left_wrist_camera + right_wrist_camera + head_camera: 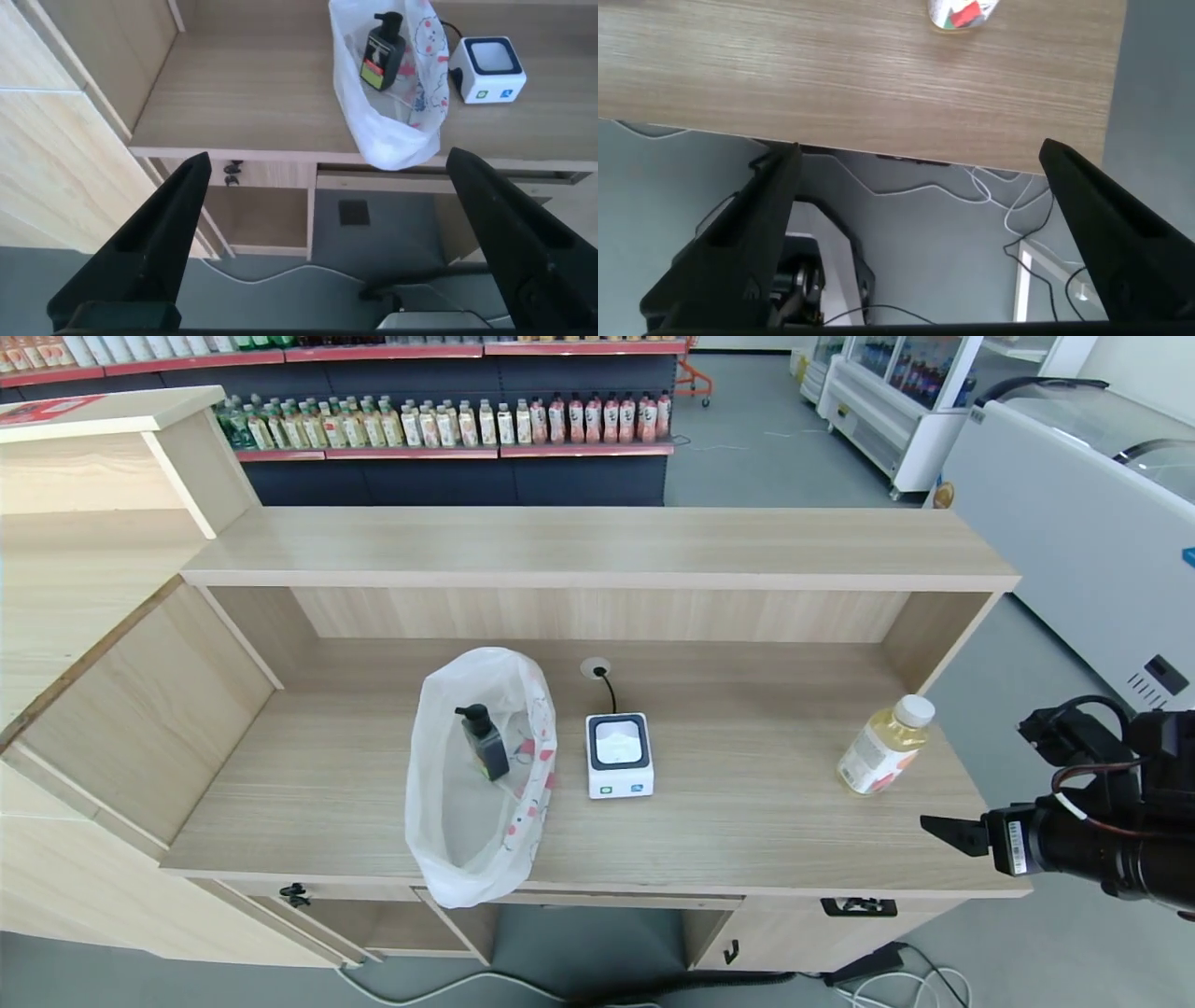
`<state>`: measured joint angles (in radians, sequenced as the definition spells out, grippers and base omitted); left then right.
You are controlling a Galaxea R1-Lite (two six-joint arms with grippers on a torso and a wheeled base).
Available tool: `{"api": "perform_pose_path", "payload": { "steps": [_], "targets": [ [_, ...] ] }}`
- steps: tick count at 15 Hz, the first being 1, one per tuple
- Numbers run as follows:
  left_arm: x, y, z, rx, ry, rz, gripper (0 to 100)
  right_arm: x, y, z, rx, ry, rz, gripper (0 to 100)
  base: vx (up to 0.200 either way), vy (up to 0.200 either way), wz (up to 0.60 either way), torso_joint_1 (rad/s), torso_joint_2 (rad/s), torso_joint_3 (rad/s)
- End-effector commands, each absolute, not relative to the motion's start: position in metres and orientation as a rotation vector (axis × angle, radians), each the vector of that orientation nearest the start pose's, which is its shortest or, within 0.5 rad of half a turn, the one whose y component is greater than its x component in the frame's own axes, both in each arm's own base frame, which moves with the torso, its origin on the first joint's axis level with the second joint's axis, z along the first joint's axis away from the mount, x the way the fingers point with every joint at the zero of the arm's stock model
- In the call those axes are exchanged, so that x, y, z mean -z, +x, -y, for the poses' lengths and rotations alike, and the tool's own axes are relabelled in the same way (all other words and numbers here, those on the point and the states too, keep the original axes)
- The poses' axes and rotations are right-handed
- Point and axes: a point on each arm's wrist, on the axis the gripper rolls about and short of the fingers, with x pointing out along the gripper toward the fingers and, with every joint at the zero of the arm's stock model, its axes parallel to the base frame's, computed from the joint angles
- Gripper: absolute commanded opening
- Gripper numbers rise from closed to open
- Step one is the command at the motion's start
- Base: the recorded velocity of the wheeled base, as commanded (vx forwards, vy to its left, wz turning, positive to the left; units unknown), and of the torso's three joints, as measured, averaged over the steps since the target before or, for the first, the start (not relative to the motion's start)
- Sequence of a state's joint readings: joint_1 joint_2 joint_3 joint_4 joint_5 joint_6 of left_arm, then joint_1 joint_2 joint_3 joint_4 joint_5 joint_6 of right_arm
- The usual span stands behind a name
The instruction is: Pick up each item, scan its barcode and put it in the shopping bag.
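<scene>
- Counter (747,821): bare wood runs from its middle to the right end, walled at the back and sides
- Shopping bag (448,831) lies open, sagging over the front edge, with a black pump bottle (485,744) inside: one item looks done
- Right gripper (915,243) and left gripper (322,243) are spread wide and empty, off the front edge
- Drink bottle (884,747) stands near the right end, not yet bagged
- Scanner (618,754) sits just beside the bag
</scene>
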<state>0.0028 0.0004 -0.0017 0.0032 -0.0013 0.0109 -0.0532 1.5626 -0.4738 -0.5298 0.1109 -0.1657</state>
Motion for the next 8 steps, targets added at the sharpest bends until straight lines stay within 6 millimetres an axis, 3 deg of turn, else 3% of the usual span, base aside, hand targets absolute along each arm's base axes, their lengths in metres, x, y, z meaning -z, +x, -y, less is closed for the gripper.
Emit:
{"api": "perform_pose_path", "payload": {
  "steps": [1, 8],
  "targets": [
    [-0.0756, -0.0229, 0.0001, -0.002, 0.011, -0.002, 100, -0.1238, 0.2342, 0.0104, -0.102, -0.115, -0.559, 100, 0.000, -0.200, 0.00, 0.007, 0.00, 0.002],
    [-0.0756, -0.0229, 0.0001, -0.002, 0.011, -0.002, 100, -0.1187, 0.2373, 0.0085, -0.123, -0.115, -0.579, 100, 0.000, -0.200, 0.00, 0.004, 0.00, 0.002]
  ]
}}
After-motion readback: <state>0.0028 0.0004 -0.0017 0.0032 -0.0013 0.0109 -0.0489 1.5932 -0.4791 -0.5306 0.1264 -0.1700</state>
